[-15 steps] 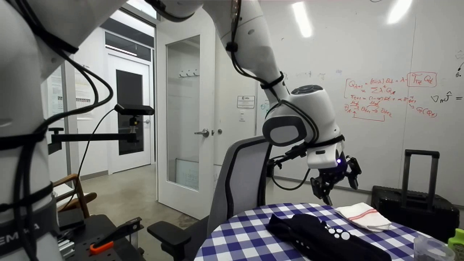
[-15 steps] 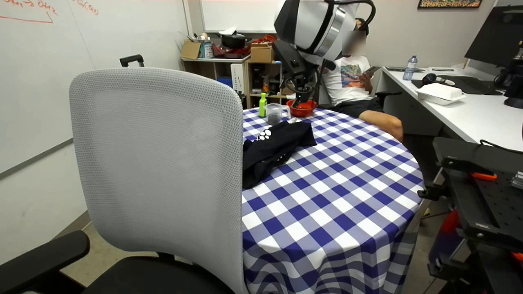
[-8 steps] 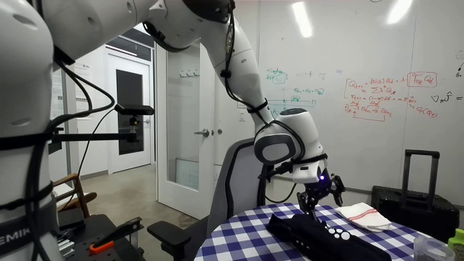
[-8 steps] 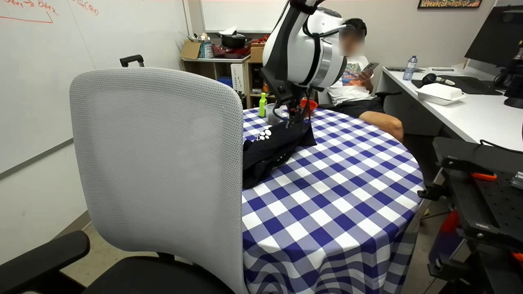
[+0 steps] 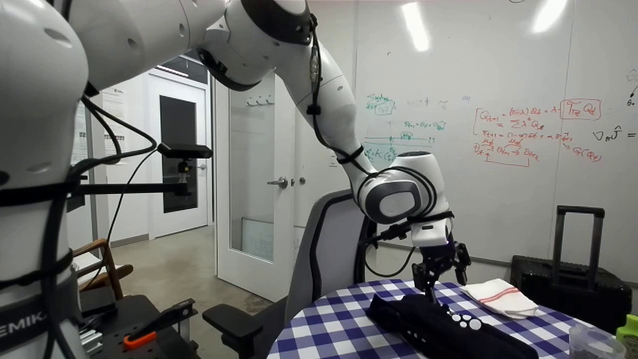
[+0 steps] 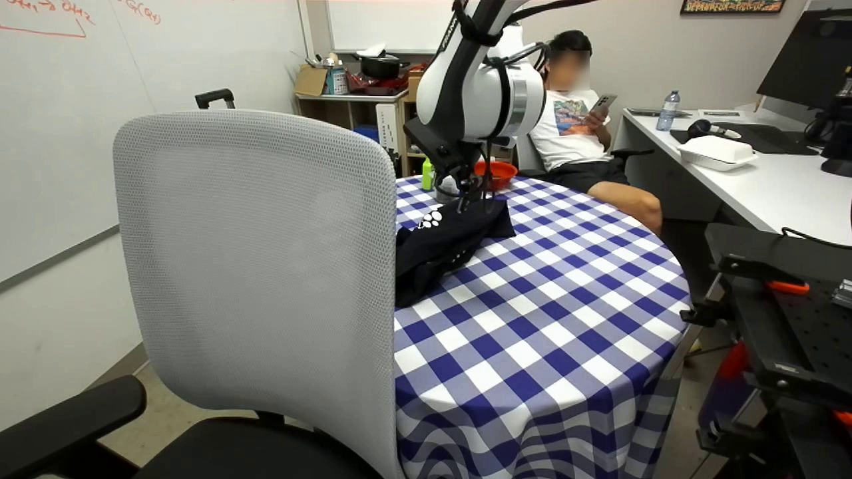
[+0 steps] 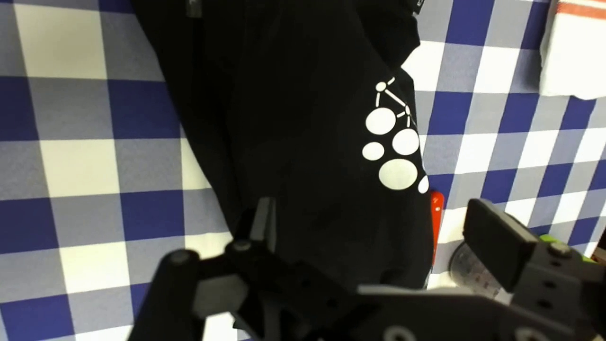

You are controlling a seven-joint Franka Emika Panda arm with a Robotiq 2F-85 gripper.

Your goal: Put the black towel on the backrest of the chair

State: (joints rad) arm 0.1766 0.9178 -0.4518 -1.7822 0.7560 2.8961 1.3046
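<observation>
Lettering on the white, smooth-shelled jointed robot arm (image 5: 336,99): the dark grey band (image 5: 22,324) at the base bears "EMIK"; the black stripe (image 6: 448,34) on a link bears "FRANK". Lettering on the large, flat, white whiteboard (image 5: 498,75): red handwritten equations (image 5: 518,130) include "Qt+1" and a boxed term containing "Qt"; green handwriting (image 5: 381,154) is mostly illegible. Lettering on the dark rectangular wall poster (image 6: 731,6): yellow capitals, ending in "PICK-UP".

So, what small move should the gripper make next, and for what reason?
Probably lower the gripper a little, gently: in the wrist view its jaws stand apart, and between them shows the black cloth with white dots, ungrasped on the blue-and-white checkered tablecloth. Whether they touch it, I cannot tell.
</observation>
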